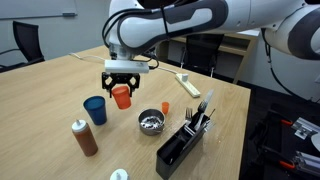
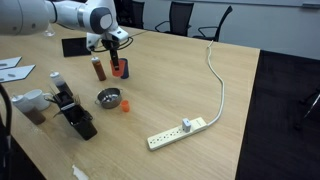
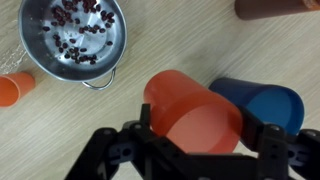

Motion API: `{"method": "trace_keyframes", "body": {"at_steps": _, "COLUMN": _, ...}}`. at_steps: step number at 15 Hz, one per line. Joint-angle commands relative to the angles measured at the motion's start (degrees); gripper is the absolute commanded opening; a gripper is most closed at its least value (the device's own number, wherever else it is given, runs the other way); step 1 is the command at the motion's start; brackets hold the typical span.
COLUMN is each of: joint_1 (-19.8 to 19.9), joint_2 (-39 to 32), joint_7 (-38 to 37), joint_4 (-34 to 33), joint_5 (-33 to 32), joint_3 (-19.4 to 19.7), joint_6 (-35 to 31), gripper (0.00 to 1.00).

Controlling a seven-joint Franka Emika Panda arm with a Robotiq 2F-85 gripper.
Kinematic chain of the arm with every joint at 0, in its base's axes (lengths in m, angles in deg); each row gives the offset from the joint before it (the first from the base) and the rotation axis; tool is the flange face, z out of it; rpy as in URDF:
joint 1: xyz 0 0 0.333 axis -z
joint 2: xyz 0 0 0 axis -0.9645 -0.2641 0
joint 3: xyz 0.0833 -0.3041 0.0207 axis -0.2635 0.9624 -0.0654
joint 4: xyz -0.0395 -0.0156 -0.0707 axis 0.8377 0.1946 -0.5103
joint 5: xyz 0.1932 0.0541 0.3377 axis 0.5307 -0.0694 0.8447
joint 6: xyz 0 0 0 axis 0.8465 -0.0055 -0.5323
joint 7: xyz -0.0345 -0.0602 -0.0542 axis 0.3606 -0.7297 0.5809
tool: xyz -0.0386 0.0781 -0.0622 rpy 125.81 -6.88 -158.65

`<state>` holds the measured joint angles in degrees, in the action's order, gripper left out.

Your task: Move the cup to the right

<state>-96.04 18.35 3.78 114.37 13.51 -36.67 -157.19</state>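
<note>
Brown bottle with white cap stands near left on the wooden table. Dark blue plastic cup is just right of it, a bit farther back. Small orange-red plastic cup comes next, just beside the blue one, clamped from above between the fingers of the black gripper. Lifted well off the table. Right of that: steel bowl with dark red bits, small orange piece, black desk organizer near right.
</note>
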Motion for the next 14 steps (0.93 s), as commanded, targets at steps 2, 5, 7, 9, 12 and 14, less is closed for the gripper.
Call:
{"method": "trace_keyframes", "body": {"at_steps": 2, "joint_1": -0.52, "joint_2": 5.96, "joint_7": -5.28, "joint_4": 14.89, "joint_5": 0.77, "joint_3": -0.07, "joint_6": -8.23, "gripper": 0.57}}
{"method": "trace_keyframes", "body": {"at_steps": 5, "joint_1": -1.77, "joint_2": 7.54, "joint_7": -10.53, "joint_4": 21.87, "joint_5": -0.09, "joint_3": 1.11, "joint_6": -12.94, "gripper": 0.57}}
{"method": "trace_keyframes", "body": {"at_steps": 7, "joint_1": -2.52, "joint_2": 8.93, "joint_7": -13.59, "joint_4": 26.87, "joint_5": -0.80, "joint_3": 1.99, "joint_6": -16.19, "gripper": 0.57}}
{"method": "trace_keyframes", "body": {"at_steps": 9, "joint_1": -3.57, "joint_2": 10.58, "joint_7": -16.90, "joint_4": 32.08, "joint_5": -1.55, "joint_3": 3.38, "joint_6": -20.57, "gripper": 0.57}}
{"method": "trace_keyframes", "body": {"at_steps": 12, "joint_1": -5.36, "joint_2": 14.60, "joint_7": -20.92, "joint_4": 39.67, "joint_5": -3.40, "joint_3": 5.64, "joint_6": -25.81, "gripper": 0.95}}
{"method": "trace_keyframes", "body": {"at_steps": 14, "joint_1": -6.81, "joint_2": 17.68, "joint_7": -23.36, "joint_4": 45.27, "joint_5": -5.26, "joint_3": 7.38, "joint_6": -28.38, "gripper": 1.00}}
